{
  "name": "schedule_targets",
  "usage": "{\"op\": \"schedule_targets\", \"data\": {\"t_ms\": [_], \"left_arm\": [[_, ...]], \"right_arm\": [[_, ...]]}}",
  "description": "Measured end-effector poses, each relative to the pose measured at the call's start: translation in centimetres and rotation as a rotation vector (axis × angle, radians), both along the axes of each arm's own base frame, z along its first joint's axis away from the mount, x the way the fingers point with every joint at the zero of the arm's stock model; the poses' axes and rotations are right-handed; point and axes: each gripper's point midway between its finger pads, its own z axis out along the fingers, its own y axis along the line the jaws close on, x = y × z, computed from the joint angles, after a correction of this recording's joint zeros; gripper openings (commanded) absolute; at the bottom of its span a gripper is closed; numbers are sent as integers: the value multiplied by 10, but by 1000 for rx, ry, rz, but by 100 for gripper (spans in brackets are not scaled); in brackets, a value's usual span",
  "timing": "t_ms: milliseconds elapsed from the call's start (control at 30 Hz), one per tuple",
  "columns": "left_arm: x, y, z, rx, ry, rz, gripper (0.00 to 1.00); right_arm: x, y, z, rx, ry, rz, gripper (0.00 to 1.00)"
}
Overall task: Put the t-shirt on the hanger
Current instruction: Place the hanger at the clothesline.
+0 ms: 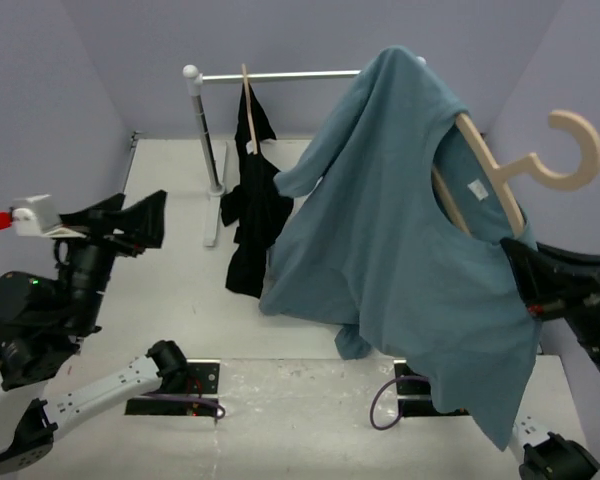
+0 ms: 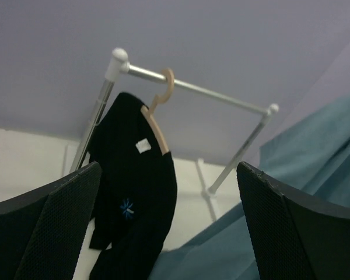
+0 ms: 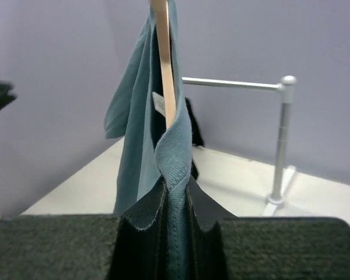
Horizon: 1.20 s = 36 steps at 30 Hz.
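Note:
The blue-grey t-shirt [image 1: 400, 250] hangs draped over the tan wooden hanger [image 1: 540, 165], held up in the air at the right; the hook sticks out to the right. My right gripper [image 1: 525, 285] is shut on the t-shirt's collar rib [image 3: 176, 157], with the hanger arm [image 3: 165, 58] rising just above it. My left gripper [image 1: 140, 222] is open and empty at the left, apart from the shirt; its fingers [image 2: 52, 227] frame the rack, and the t-shirt [image 2: 315, 157] shows at the right of that view.
A metal clothes rack [image 1: 280, 76] stands at the back, its post [image 1: 205, 135] on the left. A black garment [image 1: 255, 200] hangs from it on another wooden hanger [image 2: 160, 111]. Lilac walls close in on both sides.

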Motion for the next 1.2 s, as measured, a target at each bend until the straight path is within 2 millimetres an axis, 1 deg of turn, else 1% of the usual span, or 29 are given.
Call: {"op": "schedule_targets", "data": {"t_ms": [67,133,167,200,233,300,333,400,467,500,567,600,633,667,733,833,900,967,1033,1133,1200], "left_arm": [[12,-18,-25,83,57,-15,100],[21,-35,-50,158,105,-37,100],[26,-44,-65,196,130,-49,100],[29,-50,-79,230,154,-58,100],[32,-55,-95,267,182,-66,100],[36,-63,-125,332,232,-80,100],[37,-65,-136,358,252,-83,100],[36,-66,-153,390,280,-89,100],[33,-63,-162,401,287,-94,100],[31,-61,-165,401,285,-94,100],[27,-55,-171,392,276,-94,100],[26,-53,-174,385,270,-94,100],[25,-52,-178,381,266,-93,100],[24,-52,-184,380,266,-92,100],[25,-52,-198,392,277,-93,100],[27,-55,-216,425,305,-95,100],[28,-57,-219,434,312,-96,100],[29,-58,-220,436,314,-96,100],[30,-59,-220,436,314,-95,100],[32,-58,-223,443,319,-88,100],[33,-56,-224,450,322,-79,100]], "right_arm": [[24,-9,3,10,39,-96,0],[52,-8,-3,-3,97,-152,0],[68,-3,-8,-13,135,-161,0],[84,7,-16,-21,174,-147,0],[101,17,-28,-32,220,-129,0],[133,41,-60,-53,329,-79,0],[149,53,-81,-63,393,-54,0],[178,71,-125,-78,521,-34,0],[200,84,-170,-77,636,-38,0],[207,87,-192,-69,682,-50,0],[212,91,-230,-45,756,-85,0],[213,93,-244,-36,781,-104,0],[214,95,-252,-25,792,-116,0],[216,97,-257,-15,796,-132,0],[227,103,-257,6,778,-162,0],[257,113,-246,27,733,-212,0],[282,119,-239,39,703,-252,0],[301,120,-233,45,679,-294,0],[314,120,-227,46,659,-330,0],[334,125,-202,69,609,-350,0],[343,127,-188,81,579,-357,0]]}}
